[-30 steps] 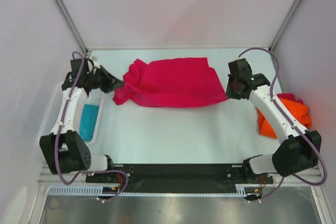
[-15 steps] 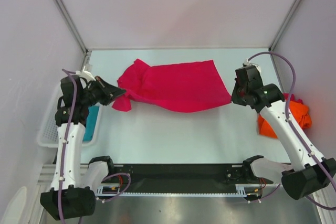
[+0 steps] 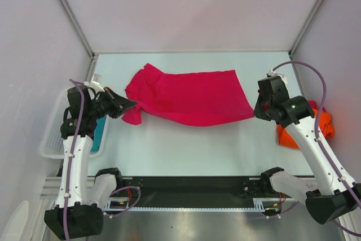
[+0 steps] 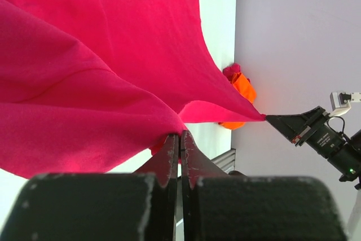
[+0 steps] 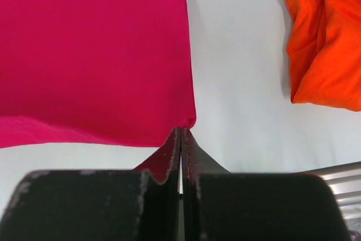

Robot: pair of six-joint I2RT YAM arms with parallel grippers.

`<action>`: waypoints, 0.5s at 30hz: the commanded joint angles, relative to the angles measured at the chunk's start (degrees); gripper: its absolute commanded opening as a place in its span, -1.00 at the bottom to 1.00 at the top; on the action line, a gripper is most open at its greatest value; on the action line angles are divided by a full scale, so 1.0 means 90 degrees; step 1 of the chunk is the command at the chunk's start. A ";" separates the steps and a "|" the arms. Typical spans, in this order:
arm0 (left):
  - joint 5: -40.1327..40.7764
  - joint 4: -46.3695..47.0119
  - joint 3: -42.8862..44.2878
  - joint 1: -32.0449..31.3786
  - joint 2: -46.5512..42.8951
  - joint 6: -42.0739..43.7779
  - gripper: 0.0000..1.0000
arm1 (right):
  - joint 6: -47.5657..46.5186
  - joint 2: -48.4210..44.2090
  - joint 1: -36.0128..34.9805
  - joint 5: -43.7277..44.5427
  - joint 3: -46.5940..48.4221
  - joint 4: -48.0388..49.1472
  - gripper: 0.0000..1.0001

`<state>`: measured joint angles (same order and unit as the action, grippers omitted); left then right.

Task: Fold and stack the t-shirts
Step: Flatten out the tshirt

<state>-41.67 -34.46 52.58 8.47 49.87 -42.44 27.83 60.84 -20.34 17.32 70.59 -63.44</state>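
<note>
The crimson-pink t-shirt (image 3: 189, 95) was held stretched over the table (image 3: 186, 145), the jaws of the left arm (image 3: 73, 156) pinching one end and those of the right arm (image 3: 309, 135) the other, evidently being spread; laying it flat for folding seemed next.

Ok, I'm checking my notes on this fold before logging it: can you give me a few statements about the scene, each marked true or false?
1. The left tool and right tool are each shut on the pink shirt. True.
2. The pink shirt lies folded in half. False: it is held spread out, unfolded, between the two tools.
3. The orange shirt sits in the basket. False: it lies crumpled at the far right, outside the basket.
4. The teal shirt is in the basket. True.
</note>
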 commanded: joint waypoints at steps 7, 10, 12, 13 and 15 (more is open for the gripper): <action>-0.0096 0.0752 0.0290 -0.0013 0.1975 0.0242 -0.92 | -0.0212 0.1431 0.0034 -0.0147 0.0739 0.0399 -1.00; -0.0370 0.0743 0.0311 -0.0013 0.2116 0.0291 -0.96 | -0.0095 0.1454 -0.0181 -0.0177 0.0722 0.0408 -1.00; -0.0282 0.0752 0.0078 -0.0013 0.1912 0.0330 -0.99 | -0.0017 0.1230 -0.0191 -0.0177 0.0518 0.0418 -1.00; -0.0282 0.0752 -0.0011 -0.0013 0.1678 0.0369 -0.99 | 0.0003 0.0958 -0.0182 -0.0196 0.0400 0.0447 -1.00; -0.0360 0.0646 -0.0322 -0.0013 0.1472 0.0418 -0.98 | 0.0090 0.0722 -0.0191 -0.0206 0.0078 0.0379 -1.00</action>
<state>-42.33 -30.02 52.38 8.49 69.41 -41.12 27.03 74.00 -21.82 15.55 73.87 -59.88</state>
